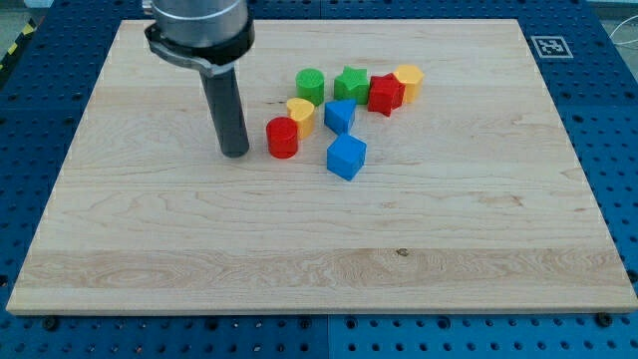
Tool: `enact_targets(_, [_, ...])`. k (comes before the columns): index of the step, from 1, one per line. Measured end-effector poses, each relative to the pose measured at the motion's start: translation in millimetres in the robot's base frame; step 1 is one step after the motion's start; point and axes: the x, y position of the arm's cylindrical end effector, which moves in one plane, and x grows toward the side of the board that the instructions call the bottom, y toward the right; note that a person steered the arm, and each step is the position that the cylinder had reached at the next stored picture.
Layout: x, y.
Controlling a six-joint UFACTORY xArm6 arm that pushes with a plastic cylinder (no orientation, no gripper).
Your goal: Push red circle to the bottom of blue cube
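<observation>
The red circle (282, 138) stands on the wooden board, left of centre near the view's top. The blue cube (346, 157) lies to its right and slightly lower. My tip (235, 153) rests on the board just left of the red circle, with a small gap between them. The rod rises from it up to the arm's dark body at the view's top.
A yellow block (300, 113) touches the red circle's upper right. A second blue block (339, 116), a green cylinder (310, 86), a green star (351, 85), a red star (385, 95) and a yellow block (408, 79) cluster above the blue cube.
</observation>
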Motion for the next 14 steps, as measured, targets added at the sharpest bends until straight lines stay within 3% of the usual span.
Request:
enact_targets(2, [-41.0, 6.9])
enact_targets(4, [-40.9, 34.3])
enact_targets(11, [26.5, 63.9])
enact_targets(14, [29.0, 89.3])
